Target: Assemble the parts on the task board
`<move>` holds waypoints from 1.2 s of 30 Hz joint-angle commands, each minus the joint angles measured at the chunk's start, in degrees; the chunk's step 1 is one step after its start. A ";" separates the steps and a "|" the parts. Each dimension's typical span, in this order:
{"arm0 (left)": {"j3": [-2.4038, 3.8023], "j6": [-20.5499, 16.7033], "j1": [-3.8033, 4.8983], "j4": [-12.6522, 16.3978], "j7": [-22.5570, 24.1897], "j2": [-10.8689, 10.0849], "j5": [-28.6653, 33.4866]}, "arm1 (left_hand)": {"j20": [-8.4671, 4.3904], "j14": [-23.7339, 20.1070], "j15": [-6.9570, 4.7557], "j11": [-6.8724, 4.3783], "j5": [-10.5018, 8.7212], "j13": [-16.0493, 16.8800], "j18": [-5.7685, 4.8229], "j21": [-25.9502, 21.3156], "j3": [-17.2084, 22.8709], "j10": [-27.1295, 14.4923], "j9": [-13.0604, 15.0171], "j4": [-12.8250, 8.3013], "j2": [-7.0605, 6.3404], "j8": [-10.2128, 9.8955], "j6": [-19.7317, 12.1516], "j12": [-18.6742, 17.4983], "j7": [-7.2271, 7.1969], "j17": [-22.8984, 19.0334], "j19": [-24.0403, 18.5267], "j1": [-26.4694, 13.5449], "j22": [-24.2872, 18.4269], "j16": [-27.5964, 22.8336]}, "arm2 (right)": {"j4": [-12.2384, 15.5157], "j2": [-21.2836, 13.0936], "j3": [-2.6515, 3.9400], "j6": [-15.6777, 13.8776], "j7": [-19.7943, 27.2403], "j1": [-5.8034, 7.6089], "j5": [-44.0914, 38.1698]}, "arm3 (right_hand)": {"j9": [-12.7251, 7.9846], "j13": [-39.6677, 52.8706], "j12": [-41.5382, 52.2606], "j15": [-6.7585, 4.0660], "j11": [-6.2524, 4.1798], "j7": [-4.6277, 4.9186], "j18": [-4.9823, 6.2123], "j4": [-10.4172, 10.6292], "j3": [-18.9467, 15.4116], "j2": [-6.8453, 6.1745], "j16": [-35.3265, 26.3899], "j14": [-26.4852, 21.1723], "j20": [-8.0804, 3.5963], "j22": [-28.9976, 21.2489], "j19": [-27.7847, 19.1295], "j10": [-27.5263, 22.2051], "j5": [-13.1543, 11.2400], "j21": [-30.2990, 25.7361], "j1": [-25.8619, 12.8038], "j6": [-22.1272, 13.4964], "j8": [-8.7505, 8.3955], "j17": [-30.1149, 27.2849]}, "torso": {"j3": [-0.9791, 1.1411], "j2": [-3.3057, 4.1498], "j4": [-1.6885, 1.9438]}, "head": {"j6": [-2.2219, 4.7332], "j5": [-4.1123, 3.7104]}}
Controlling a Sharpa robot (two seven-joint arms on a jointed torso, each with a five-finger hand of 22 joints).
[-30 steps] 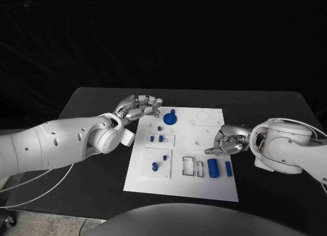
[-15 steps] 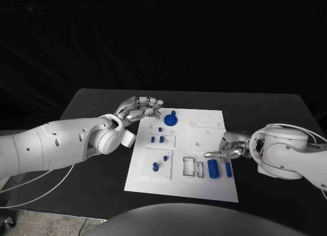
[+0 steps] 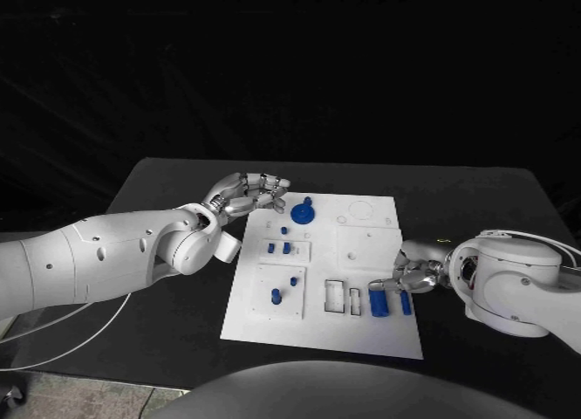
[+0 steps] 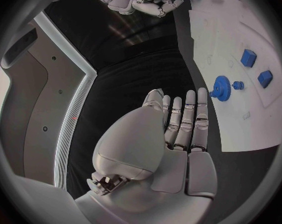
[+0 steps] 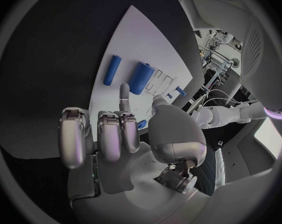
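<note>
My left hand (image 3: 247,193) hangs above the table (image 3: 492,188) just off the task board (image 3: 322,336), at about 10 o'clock from the board's centre. Its fingers (image 4: 187,119) lie straight and side by side, thumb set off from them, nothing held.

My right hand (image 3: 414,271) sits at the board's 3 o'clock edge. One finger (image 5: 124,95) is stretched out toward the two blue cylinders; the others are curled in. Nothing is in its grasp. I cannot tell whether the fingertip touches the board.

Parts on the board: a blue gear (image 3: 302,209) at 12 o'clock, two small blue blocks (image 3: 278,248) left of centre, a blue oval piece (image 3: 276,296) in the plate at 8 o'clock. The thick blue cylinder (image 3: 380,298) and the thin blue cylinder (image 3: 405,302) lie side by side at 4 o'clock, close together but apart, just beside my right fingertips. Left of them sit two open rectangular slots (image 3: 342,297).
</note>
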 commanded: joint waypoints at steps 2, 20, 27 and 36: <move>0.03 1.44 -0.06 0.03 -0.02 0.13 0.26 | -0.25 0.15 -0.05 0.32 0.47 -0.11 0.01 -0.15 0.54 0.09 -0.08 -0.07 0.01 0.12 -0.04 -0.25 0.39 -0.10 0.05 0.55 0.11 0.36 | 1.02 -0.43 -0.05 -3.34 -0.80 -0.77 -6.17 | 0.10 15.07 0.21 0.30 0.42 0.04 0.46 -0.07 -0.30 -0.04 -0.55 5.72 0.47 12.83 3.20 6.01 1.85 -0.78 1.66 -0.46 -0.34 14.01 | -0.06 -0.15 0.04 | 0.01 -0.23; 0.00 2.05 -0.39 -0.15 -0.63 0.11 0.26 | -0.31 0.04 -0.02 0.43 0.99 -0.32 -0.08 -0.15 0.92 0.02 -0.19 0.03 0.14 0.08 -0.14 -0.38 0.46 -0.17 -0.05 0.62 0.36 0.36 | 1.02 0.14 -0.07 -7.31 -1.10 -4.71 -12.14 | 1.79 15.07 0.21 0.17 0.25 -0.22 1.14 0.01 -0.97 0.48 -3.59 4.69 0.47 11.91 2.08 6.01 5.22 -3.66 4.06 0.14 0.35 9.89 | -0.06 -0.29 0.12 | 0.01 -0.32; 0.00 2.31 -0.63 -0.26 -0.81 0.22 0.26 | -0.33 0.02 -0.01 0.46 1.12 -0.37 -0.11 -0.15 1.00 0.01 -0.22 0.06 0.17 0.07 -0.18 -0.41 0.49 -0.19 -0.08 0.60 0.42 0.36 | 0.39 1.06 -0.07 -5.25 -1.28 -5.32 -13.46 | 3.22 15.07 0.21 -0.06 -0.03 -0.55 1.37 -0.07 -1.95 -0.86 -4.72 4.41 0.28 11.57 1.69 6.01 5.95 -4.78 5.06 0.66 1.18 8.50 | -0.09 -0.37 0.13 | 0.01 -0.54; 0.00 2.84 -0.74 -0.37 -1.10 0.45 0.26 | -0.36 -0.04 0.00 0.53 1.34 -0.45 -0.15 -0.15 1.16 -0.04 -0.28 0.11 0.22 0.04 -0.25 -0.47 0.52 -0.22 -0.13 0.61 0.53 0.35 | -0.59 2.30 -0.07 -1.66 -1.93 -6.58 -16.63 | 7.55 15.07 0.21 -0.76 -0.88 -1.57 1.51 0.06 -2.53 -1.25 -5.60 4.30 -0.34 11.34 1.53 6.01 5.66 -5.65 5.65 2.18 4.39 7.53 | -0.08 -0.38 0.16 | 0.01 -0.50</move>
